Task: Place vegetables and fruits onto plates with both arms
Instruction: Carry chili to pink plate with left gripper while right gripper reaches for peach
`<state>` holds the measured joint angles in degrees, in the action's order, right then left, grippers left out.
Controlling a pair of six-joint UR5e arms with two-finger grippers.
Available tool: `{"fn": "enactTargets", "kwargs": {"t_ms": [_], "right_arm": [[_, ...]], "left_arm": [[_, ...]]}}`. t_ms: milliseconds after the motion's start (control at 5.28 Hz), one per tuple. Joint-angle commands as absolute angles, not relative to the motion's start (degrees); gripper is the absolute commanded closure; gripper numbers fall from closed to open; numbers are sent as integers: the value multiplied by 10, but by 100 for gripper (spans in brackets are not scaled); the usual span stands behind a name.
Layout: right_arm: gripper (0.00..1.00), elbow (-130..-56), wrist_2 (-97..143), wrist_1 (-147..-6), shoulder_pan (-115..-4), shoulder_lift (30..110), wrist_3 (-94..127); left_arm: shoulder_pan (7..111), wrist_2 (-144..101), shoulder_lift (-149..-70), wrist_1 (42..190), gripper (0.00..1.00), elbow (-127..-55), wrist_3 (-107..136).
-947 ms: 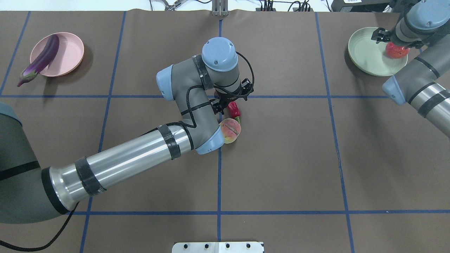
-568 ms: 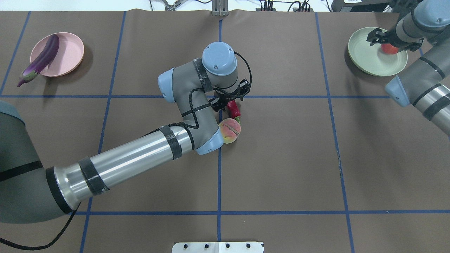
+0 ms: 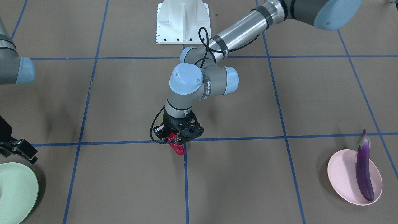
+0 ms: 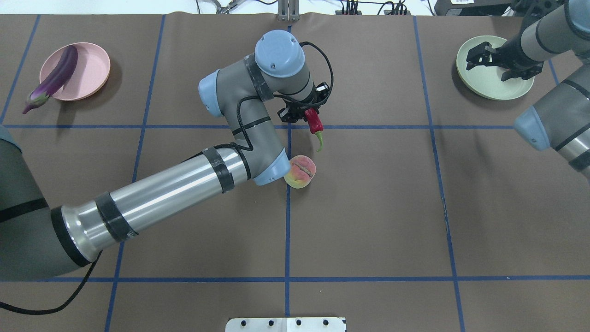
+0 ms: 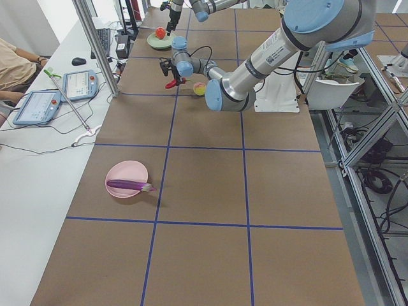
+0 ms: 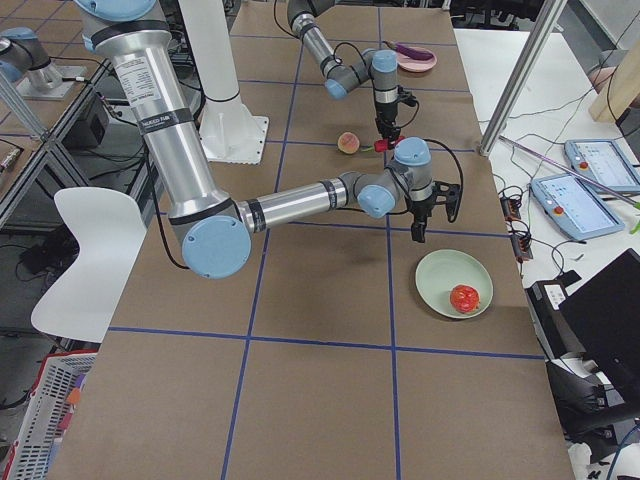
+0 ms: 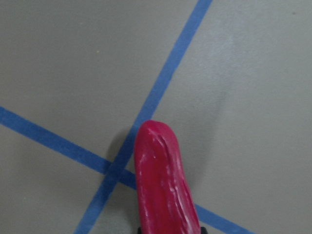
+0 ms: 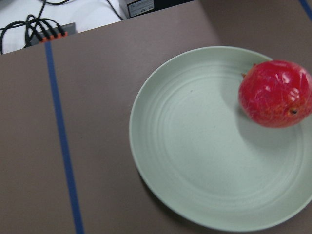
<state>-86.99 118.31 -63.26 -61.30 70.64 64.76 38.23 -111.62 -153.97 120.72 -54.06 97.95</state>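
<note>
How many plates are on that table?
2. The pink plate is on the robot's left, the eggplant lying across its rim; the green plate is on the robot's right, holding the pomegranate. None seems hidden.

Left arm [image 4: 175, 184], right arm [image 4: 557, 115]: polished silver tubes, matt grey joint housings, round light blue caps [image 3: 185, 78] with small screws, black bands. Black cable [image 3: 151, 132] looped at left wrist; white lettering [image 3: 207, 87]. White bolted base [image 3: 182, 18].
</note>
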Motion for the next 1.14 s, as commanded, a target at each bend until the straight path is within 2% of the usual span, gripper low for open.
{"fn": "enactTargets", "kwargs": {"t_ms": [0,379,568,947], "right_arm": [[0,-957,1199,-633,-517,709,789],[0,-1001,1096,-639,-365,680,937],[0,-998,1052,-708,-316,625,987],[0,-990,999,-727,-268,593,1067]], "left_arm": [[470,-1213,-1477,1207,100,-576,889],[567,-1264,-1378,1203,100,-592,701],[620,-1265,-1339,1188,100,-590,601],[670,-1244,-1337,1073,100,-564,441]]}}
